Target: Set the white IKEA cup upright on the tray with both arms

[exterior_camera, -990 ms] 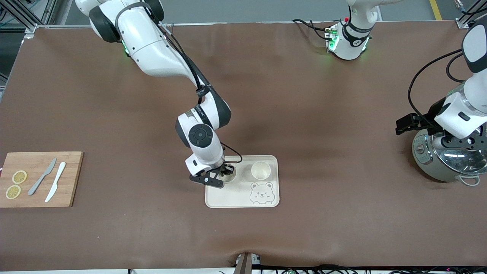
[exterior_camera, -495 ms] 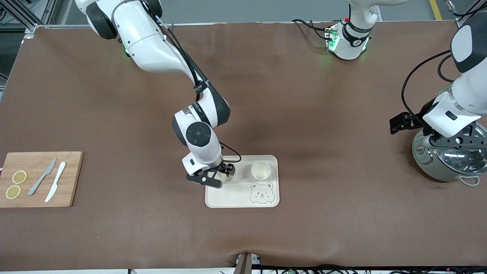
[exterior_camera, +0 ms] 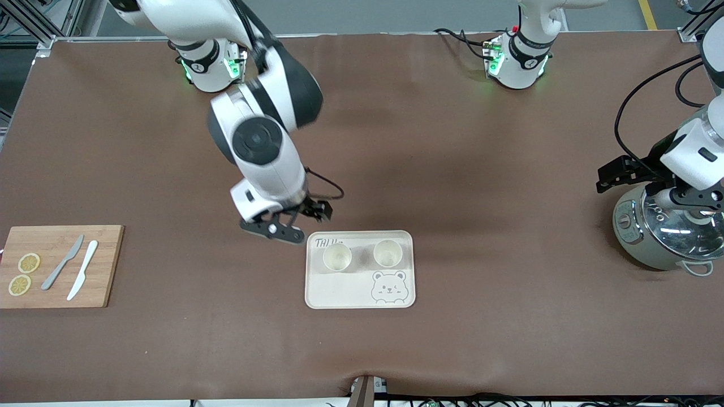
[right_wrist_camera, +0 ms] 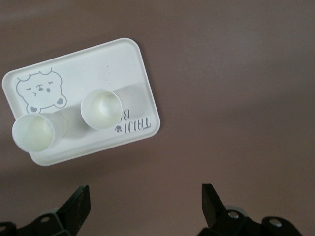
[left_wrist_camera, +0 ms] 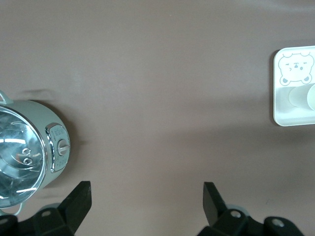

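Note:
Two white cups stand upright on the cream bear tray [exterior_camera: 339, 291]: one [exterior_camera: 337, 257] toward the right arm's end, one [exterior_camera: 388, 252] toward the left arm's end. Both show in the right wrist view, the first cup [right_wrist_camera: 101, 108] and the second cup [right_wrist_camera: 33, 132] on the tray [right_wrist_camera: 118, 64]. My right gripper [exterior_camera: 308, 217] is open and empty, raised over the bare table just off the tray's edge farthest from the front camera. My left gripper [exterior_camera: 659, 189] is open and empty, up over the pot; its wrist view shows the tray's end [left_wrist_camera: 285, 110].
A steel pot with a glass lid [exterior_camera: 667, 237] sits at the left arm's end, also in the left wrist view [left_wrist_camera: 27, 152]. A wooden cutting board [exterior_camera: 59, 294] with two knives and lemon slices lies at the right arm's end.
My right gripper has let go of the cup on the tray, opened, and risen up and away toward the right arm's base. My left arm has shifted slightly over the pot.

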You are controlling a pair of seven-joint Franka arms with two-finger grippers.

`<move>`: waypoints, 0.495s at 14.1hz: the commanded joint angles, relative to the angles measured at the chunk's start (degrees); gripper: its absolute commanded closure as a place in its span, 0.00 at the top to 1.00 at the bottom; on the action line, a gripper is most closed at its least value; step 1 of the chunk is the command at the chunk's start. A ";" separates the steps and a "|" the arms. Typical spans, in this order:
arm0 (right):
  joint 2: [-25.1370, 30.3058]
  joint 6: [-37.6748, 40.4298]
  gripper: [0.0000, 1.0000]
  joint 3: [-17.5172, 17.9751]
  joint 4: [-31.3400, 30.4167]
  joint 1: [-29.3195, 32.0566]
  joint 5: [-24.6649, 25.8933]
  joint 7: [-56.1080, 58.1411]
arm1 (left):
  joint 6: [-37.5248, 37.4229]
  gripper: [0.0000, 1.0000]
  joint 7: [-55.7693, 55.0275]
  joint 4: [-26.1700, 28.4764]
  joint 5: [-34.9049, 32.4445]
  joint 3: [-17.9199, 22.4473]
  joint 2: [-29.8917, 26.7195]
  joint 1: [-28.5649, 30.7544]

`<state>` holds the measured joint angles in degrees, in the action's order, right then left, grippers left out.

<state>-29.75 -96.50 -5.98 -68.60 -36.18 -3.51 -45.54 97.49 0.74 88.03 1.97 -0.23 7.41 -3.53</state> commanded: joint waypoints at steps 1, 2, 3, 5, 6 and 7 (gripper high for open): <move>6.35 4.46 1.00 0.35 -2.85 2.06 0.70 1.75 | 2.18 1.00 0.23 0.65 0.14 0.06 -0.29 -0.95; 8.11 6.83 1.00 0.35 -2.86 3.38 0.70 4.64 | 2.18 1.00 0.40 0.65 -0.30 0.06 -0.29 -0.95; 9.87 8.94 1.00 0.35 -2.86 5.31 0.70 6.67 | 2.01 1.00 0.49 0.74 -1.52 -0.12 -0.46 -0.95; 14.26 12.03 1.00 0.35 -4.51 8.82 0.70 11.15 | 1.83 1.00 0.84 0.82 -4.94 -2.48 -0.55 -0.78; 17.15 12.39 1.00 0.35 -6.44 10.84 0.70 14.30 | 1.83 1.00 0.93 1.00 -5.83 -3.01 -0.55 -0.86; 20.14 12.39 1.00 0.35 -8.98 13.21 0.70 18.34 | 1.65 1.00 0.93 1.00 -6.36 -3.54 -0.47 -0.86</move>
<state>-17.17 -83.79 -6.63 -70.20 -26.95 -3.36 -32.86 98.90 1.10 88.26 -2.16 -2.36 7.59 -4.45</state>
